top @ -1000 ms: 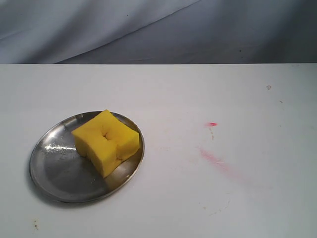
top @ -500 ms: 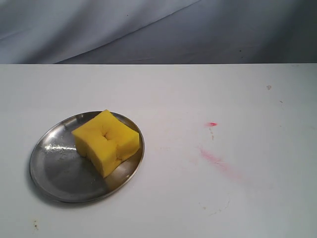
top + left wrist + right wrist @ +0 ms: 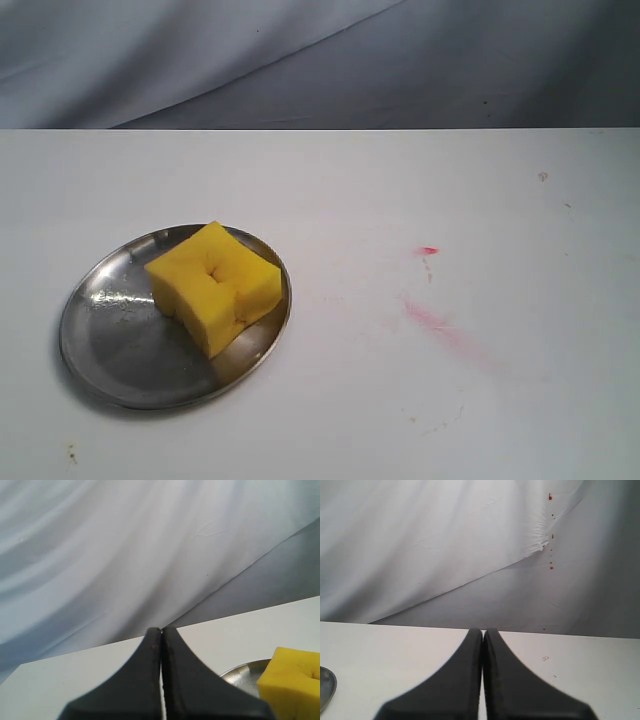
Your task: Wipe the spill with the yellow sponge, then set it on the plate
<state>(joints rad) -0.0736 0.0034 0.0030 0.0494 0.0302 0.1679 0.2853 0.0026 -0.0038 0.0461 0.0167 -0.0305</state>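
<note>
Nothing has moved over the last second. The yellow sponge (image 3: 213, 283) sits on the plate (image 3: 112, 345), toward its right side, and I find no orange spill on the table (image 3: 350, 180), only pink smears (image 3: 430, 318). The left gripper (image 3: 161, 632) and right gripper (image 3: 483, 632) are pinched together, empty. I judge the task done.

White table (image 3: 350, 180): metal plate (image 3: 110, 350) sitting at 9 o'clock, pink-red smears (image 3: 430, 318) at 3 o'clock.

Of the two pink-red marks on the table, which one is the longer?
The faint pink smear, a slanting streak nearer the front edge; the bright red dot is tiny.
</note>
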